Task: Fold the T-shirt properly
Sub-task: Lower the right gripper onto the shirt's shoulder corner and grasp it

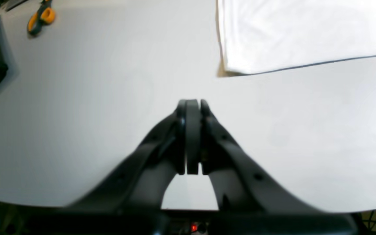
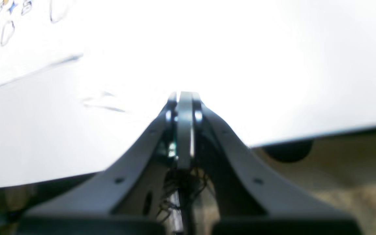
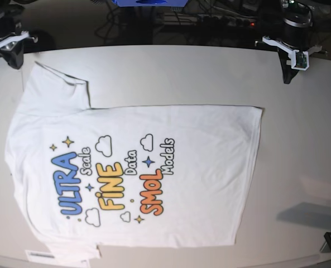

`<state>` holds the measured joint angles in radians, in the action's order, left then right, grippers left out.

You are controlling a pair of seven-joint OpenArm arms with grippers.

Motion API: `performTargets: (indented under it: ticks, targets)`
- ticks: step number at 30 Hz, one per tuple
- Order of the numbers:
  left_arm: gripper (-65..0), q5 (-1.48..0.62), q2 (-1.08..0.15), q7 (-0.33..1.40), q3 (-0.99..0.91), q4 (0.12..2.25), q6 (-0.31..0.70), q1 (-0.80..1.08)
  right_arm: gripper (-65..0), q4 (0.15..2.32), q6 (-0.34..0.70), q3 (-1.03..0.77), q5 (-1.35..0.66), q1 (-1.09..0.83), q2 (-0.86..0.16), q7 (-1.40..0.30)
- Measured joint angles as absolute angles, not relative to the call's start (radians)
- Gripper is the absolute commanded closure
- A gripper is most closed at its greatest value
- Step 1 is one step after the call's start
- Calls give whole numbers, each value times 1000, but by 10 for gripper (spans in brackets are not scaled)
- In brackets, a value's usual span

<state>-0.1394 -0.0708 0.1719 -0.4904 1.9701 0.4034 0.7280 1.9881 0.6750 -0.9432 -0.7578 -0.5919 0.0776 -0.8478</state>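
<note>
T-shirt point(image 3: 171, 167) status: spread flat and print-up on the white table point(image 3: 299, 139), collar end toward the base view's left, hem toward its right, one sleeve near the top left corner and the other at the bottom edge. No fold is visible, so the task is judged to be at its first step, with both arms parked at the far table edge.

Left gripper point(image 1: 192, 103): jaws pressed together, holding nothing, above bare table with the shirt's hem corner ahead and to the right. Right gripper point(image 2: 184, 95): jaws look near-closed with no cloth between them, though the view is blurred, hovering beside the shirt near the table edge.

Next move, as judged: spread both sets of jaws, descend to one long side, and pinch a single layer at shoulder and hem
</note>
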Motion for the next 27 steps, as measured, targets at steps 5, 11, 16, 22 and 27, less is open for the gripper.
performTargets:
  ticks: [5,11,16,22,27]
  targets:
    - [0,-139,-73,169,-490,1967,403,717,-310,1975,692,-1081,-880,-514,77,-1071]
    - [0,-139,-73,170,-490,1966,402,717,-384,1913,692,-1093,-890,-447,81,-1205]
    - [0,-140,-73,169,-490,1965,402,717,-393,1852,692,-1093,-884,-431,82,-1228]
    - [0,-140,-73,169,-490,1964,402,717,-454,1737,691,-1093,-883,-386,52,-1274]
    - [0,-140,-73,169,-490,1953,402,718,-460,1721,691,-1093,-880,-368,40,-1286]
